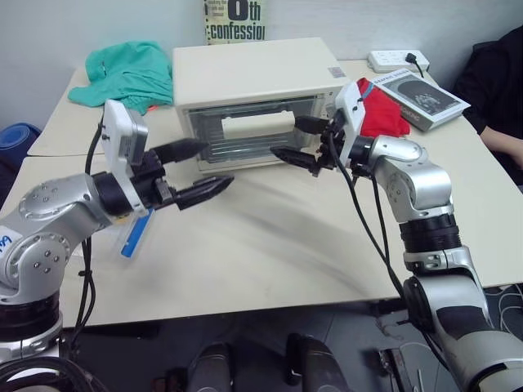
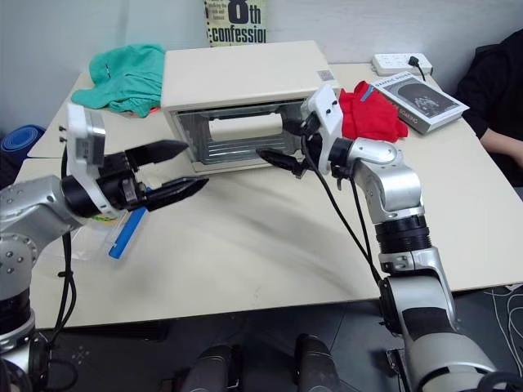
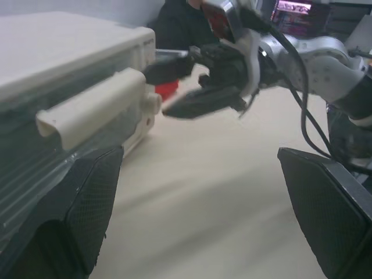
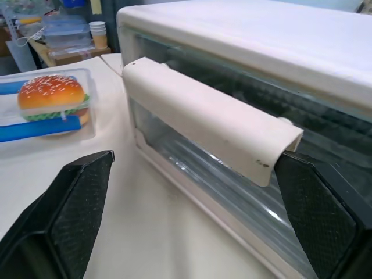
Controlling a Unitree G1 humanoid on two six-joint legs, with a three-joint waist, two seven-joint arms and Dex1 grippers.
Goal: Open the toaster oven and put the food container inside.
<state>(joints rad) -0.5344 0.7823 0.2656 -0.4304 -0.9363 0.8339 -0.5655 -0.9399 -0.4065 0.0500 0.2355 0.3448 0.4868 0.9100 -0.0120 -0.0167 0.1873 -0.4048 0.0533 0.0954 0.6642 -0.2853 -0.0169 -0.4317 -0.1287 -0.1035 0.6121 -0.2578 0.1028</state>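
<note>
- My left gripper (image 1: 192, 171) was spread wide, holding nothing, hanging over the table (image 1: 270, 245) just in front of the toaster oven's left front corner.
- My right gripper (image 1: 301, 142) was also spread wide and empty, at the right end of the oven door, one finger at and one below handle height; from the right wrist view one fingertip was right at the handle's near end.
- Toaster oven (image 1: 253, 82) stood at the middle-back of the table, door closed, white bar handle across the glass.
- Food container (image 4: 49, 104) with the sesame-bun burger lay flat on the table to the left of the oven, blue clip visible on its side; in the head views it was mostly hidden behind my left arm, only a blue clip (image 2: 127, 231) and a clear edge showing.
- Green cloth (image 1: 127, 72) lay bunched at the back left of the table, beside the oven.
- Red cloth (image 2: 372, 114) lay right of the oven, behind my right wrist.
- A book (image 1: 421, 98) and a white power strip (image 1: 398, 59) were at the back right corner.
- A person's dark sleeve (image 1: 498, 82) was at the table's right edge.
</note>
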